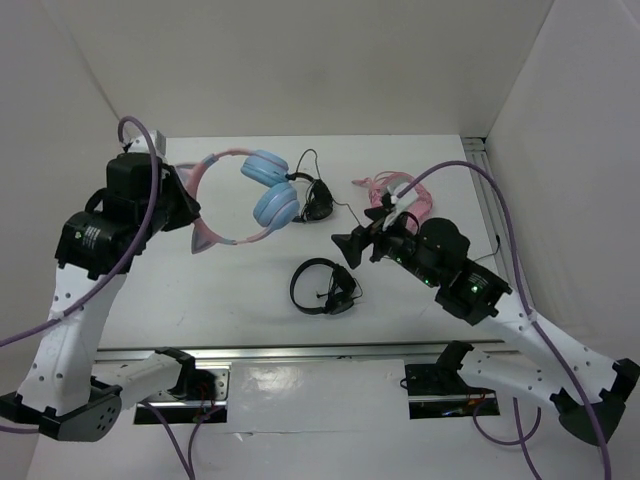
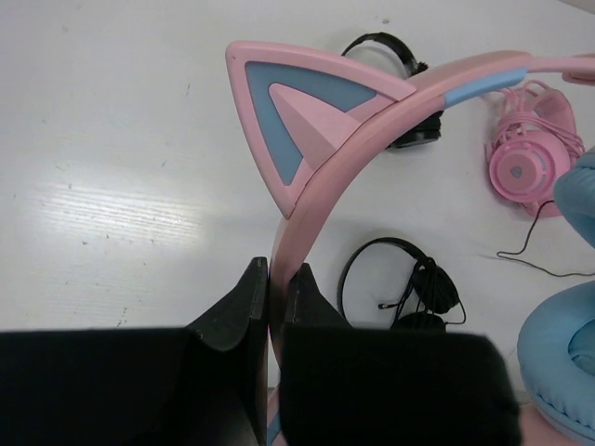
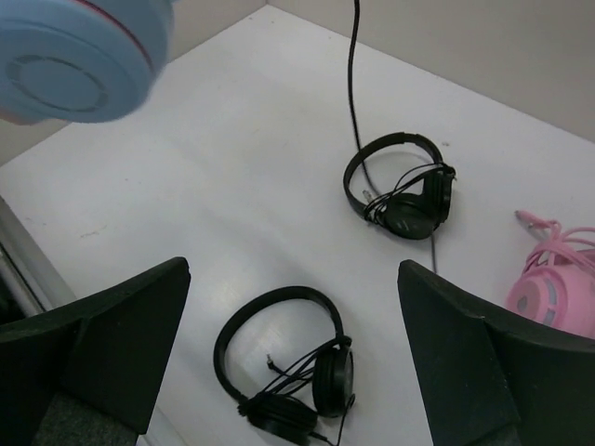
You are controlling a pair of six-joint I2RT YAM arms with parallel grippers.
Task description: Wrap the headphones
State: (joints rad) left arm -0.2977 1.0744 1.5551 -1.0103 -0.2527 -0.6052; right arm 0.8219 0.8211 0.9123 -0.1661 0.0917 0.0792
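The headphones (image 1: 262, 190) have light blue ear cups and a pink headband with cat ears. My left gripper (image 1: 186, 207) is shut on the headband. In the left wrist view its fingers (image 2: 277, 275) pinch the pink band just below a cat ear (image 2: 297, 121), and a blue cup (image 2: 567, 367) shows at the lower right. My right gripper (image 1: 352, 246) stands open to the right of the headphones with nothing in it. In the right wrist view its fingers (image 3: 293, 279) are spread wide above the table. A blue cup (image 3: 84, 56) fills that view's top left, and a thin dark cable (image 3: 353, 74) hangs down.
One small pair of black headphones (image 1: 322, 286) (image 3: 284, 367) lies below my right gripper. A second black pair (image 1: 318, 200) (image 3: 404, 186) lies beside the blue cups. All-pink headphones (image 1: 395, 195) (image 3: 558, 288) sit at the back right. White walls close in three sides.
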